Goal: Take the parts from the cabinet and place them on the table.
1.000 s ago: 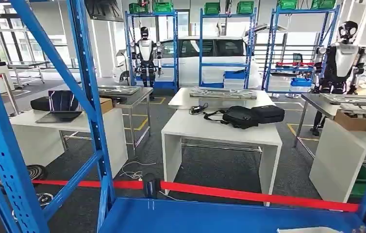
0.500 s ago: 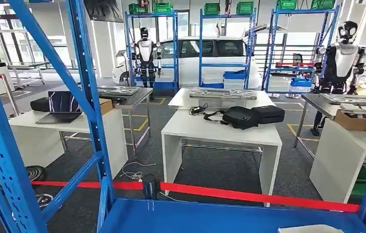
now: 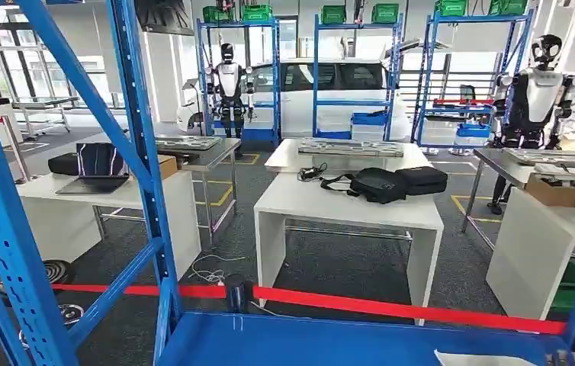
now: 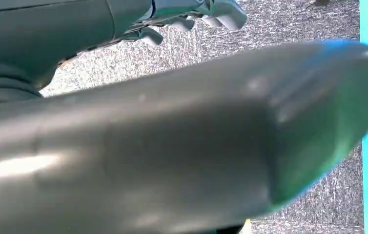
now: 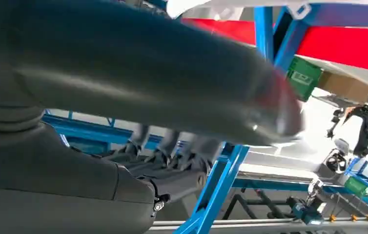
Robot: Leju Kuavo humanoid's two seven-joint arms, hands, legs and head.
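The blue cabinet shelf [image 3: 330, 339] lies right below me in the head view. A flat white part [image 3: 483, 358] rests on it at the bottom right. The dark fingertips of my right hand [image 3: 570, 358] rise at the corner beside that part, apart from it. In the right wrist view my right hand [image 5: 172, 151] has its fingers spread with nothing in them, among the blue rack posts. My left hand [image 4: 192, 14] hangs over grey carpet with loose fingers and holds nothing. A white table [image 3: 345, 202] stands beyond the shelf.
Blue rack uprights [image 3: 136, 152] and braces cross the left foreground. A red barrier tape [image 3: 391, 305] runs between the shelf and the table. Black bags [image 3: 391, 183] lie on the table. A desk with a laptop [image 3: 97, 169] stands left. Another humanoid [image 3: 532, 95] stands far right.
My right hand's fingertips have come up into the bottom right corner of the head view, next to the white part. The rest of the scene is steady.
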